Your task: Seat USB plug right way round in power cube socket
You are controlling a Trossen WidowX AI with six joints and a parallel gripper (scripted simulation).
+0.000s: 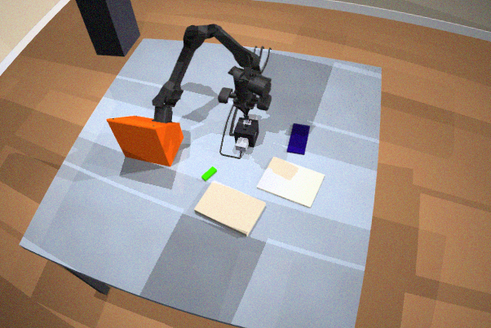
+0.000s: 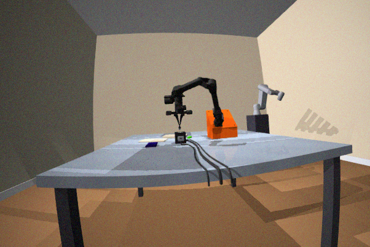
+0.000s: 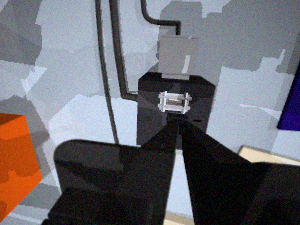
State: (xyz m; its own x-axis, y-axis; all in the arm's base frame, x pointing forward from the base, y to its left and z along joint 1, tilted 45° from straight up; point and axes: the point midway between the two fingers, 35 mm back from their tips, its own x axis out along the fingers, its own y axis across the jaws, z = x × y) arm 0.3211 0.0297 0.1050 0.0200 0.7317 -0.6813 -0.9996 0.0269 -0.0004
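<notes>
The USB plug (image 1: 246, 116) (image 2: 179, 128) (image 3: 176, 118) sits pinched between the fingertips of the gripper (image 1: 246, 113) (image 2: 179, 126) (image 3: 179, 127), upright at the top of the power cube (image 1: 241, 127) (image 2: 176, 137) (image 3: 202, 108), right of the orange block (image 1: 143, 140) (image 2: 222, 132) (image 3: 15, 164) in the top view, its seating depth unclear.

The top view looks steeply down from above the desk (image 1: 285, 249) (image 2: 276, 153), tilted and turned, far enough back to take in most of it and some floor. The exterior view stands well off beyond one edge, looking nearly level across the desk toward the far wall (image 2: 178, 61). Both share the arm, the orange box (image 1: 143, 140) (image 2: 222, 123) and the power cube (image 1: 246, 130) (image 2: 180, 135) (image 3: 150, 119). The wrist view looks down past the claw (image 1: 246, 116) (image 2: 179, 127) (image 3: 178, 121), closest of all, onto the cube, which all three views share.
</notes>
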